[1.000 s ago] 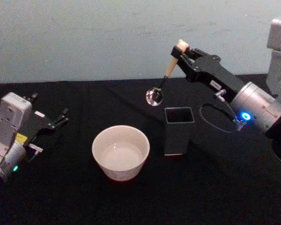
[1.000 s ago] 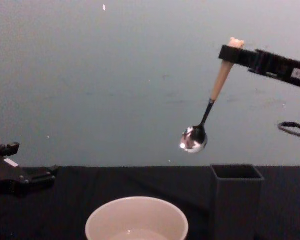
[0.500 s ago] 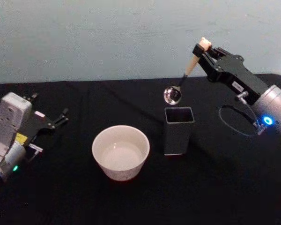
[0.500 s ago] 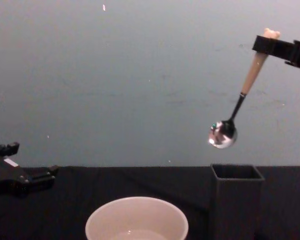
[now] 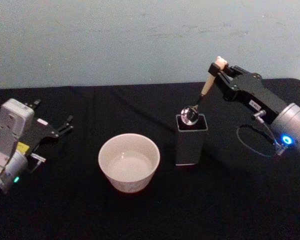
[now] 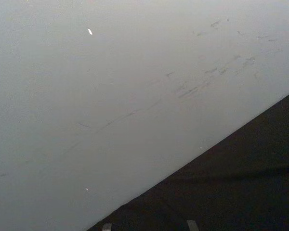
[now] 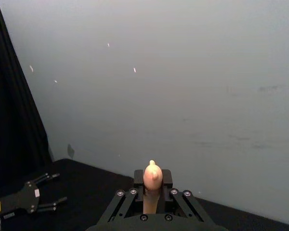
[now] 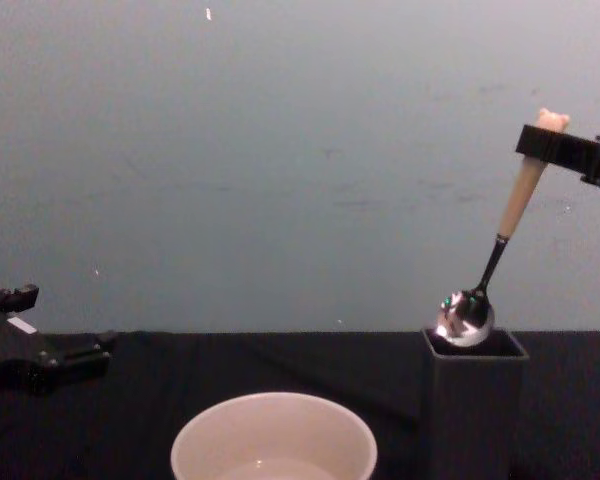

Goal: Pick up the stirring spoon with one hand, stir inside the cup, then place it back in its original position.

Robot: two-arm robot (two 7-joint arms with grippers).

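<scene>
Head view: the cream cup (image 5: 129, 184) stands near the middle of the black tabletop (image 5: 230, 210); whether any liquid lies in it I cannot tell. The dark grey holder (image 5: 191, 147) stands just to its right, not touching it. The spoon (image 5: 191, 115) has its shiny round bowl at the holder's mouth, and its beige handle slants up and right to the tiny bear head. The right claw (image 5: 219, 70) is clamped on the handle just under that head. The left claw (image 5: 65, 126) lies at the far left, fingers apart, holding nothing.

Chest view: the spoon's bowl sits at the holder's rim, mostly above it. The thin dark neck and handle lean up to the right.

Right wrist view: the bear head pokes up between the closed fingers.

Left wrist view: a pale wall (image 6: 135, 96) and a strip of tabletop.
</scene>
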